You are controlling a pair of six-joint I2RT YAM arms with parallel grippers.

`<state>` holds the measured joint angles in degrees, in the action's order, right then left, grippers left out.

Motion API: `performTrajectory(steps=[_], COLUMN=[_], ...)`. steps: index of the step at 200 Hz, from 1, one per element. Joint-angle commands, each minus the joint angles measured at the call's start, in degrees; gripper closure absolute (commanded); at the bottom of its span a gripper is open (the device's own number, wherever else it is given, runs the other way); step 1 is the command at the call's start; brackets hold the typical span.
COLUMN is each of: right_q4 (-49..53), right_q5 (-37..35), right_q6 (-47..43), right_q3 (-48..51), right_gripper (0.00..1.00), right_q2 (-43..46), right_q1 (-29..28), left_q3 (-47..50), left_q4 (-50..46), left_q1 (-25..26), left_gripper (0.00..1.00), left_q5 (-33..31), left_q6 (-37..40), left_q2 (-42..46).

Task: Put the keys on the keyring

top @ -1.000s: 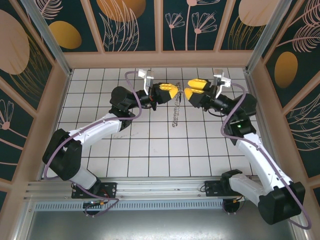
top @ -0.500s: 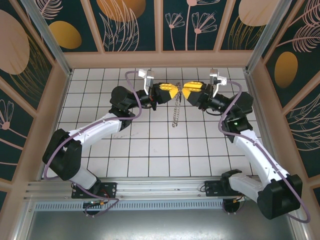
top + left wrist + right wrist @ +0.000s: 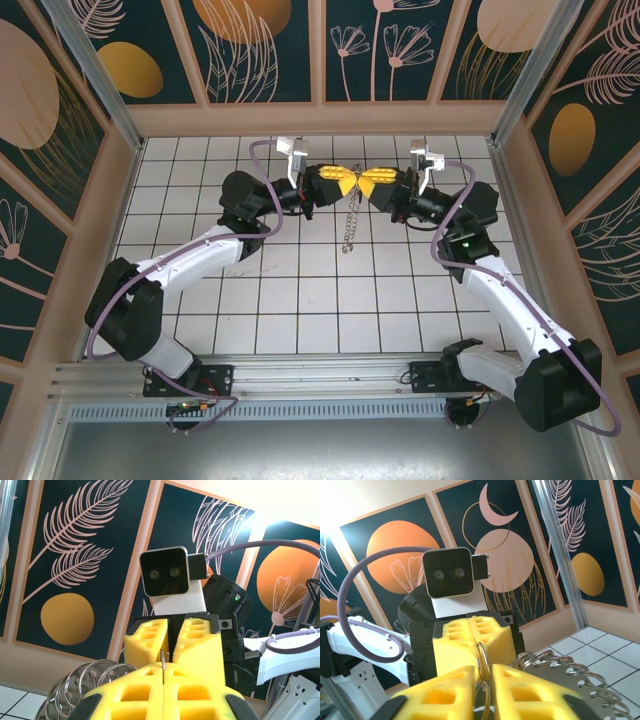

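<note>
The keyring hangs as a slack, chain-like strand in the top view. It drops toward 6 o'clock from the spot where the two grippers meet above the far part of the tiled table. Its foot is near the tiles, but I cannot tell whether it touches them. I cannot make out the keys (a dark speck at the strand's foot is too small to call).

At 9 o'clock of the meeting spot, the left gripper has its yellow jaws pressed together on the loop's thin wire. In the left wrist view the wire rises from their seam, with the fringe of small rings bunched at 8 o'clock. At 3 o'clock, the right gripper faces it nose to nose. Its jaws stand narrow with the same wire in the slot, but I cannot tell whether the pads bite it.

The likeliest failure is a slip. If the right arm draws toward 3 o'clock without a firm pinch, the thin wire would slide out and leave the loop hanging from the left jaws alone. If both hold and pull apart hard, the floppy loop could jerk free of one of them and drop to the tiles. The fingertips are almost touching, so pushing closer risks a pad collision that twists the wire. The fringe rings could also snag in the pads' open cells.
</note>
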<state>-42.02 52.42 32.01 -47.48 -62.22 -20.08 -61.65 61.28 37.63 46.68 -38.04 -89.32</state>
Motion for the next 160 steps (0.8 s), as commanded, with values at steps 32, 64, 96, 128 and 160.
performTrajectory(steps=[32, 64, 96, 128, 160], right_q4=[-2.6, -2.9, -3.1, -3.5, 1.7], right_q5=[0.6, 0.4, 0.5, 0.8, -0.8], right_q6=[-0.2, 0.0, 0.1, 0.1, -3.7], right_q3=[-0.6, -0.9, -1.0, -1.2, -2.1], right_gripper=[0.99, 0.96, 0.93, 1.00, 1.00], right_q2=[0.1, -0.1, -0.3, -0.5, 0.2], right_q1=[-0.7, -0.7, -0.8, -1.0, -1.0], left_q3=[-2.1, -1.9, -1.8, -2.0, -2.5], left_q4=[2.3, 2.7, 3.0, 2.9, -0.4], left_q1=[0.3, 0.4, 0.4, 0.4, 0.5], left_gripper=[1.00, 1.00, 1.00, 1.00, 1.00], left_q5=[1.0, 1.0, 1.2, 1.4, 0.1], left_q6=[-1.1, -1.4, -1.7, -1.9, -0.7], left_q2=[-0.1, -0.4, -0.5, -0.6, -0.4])
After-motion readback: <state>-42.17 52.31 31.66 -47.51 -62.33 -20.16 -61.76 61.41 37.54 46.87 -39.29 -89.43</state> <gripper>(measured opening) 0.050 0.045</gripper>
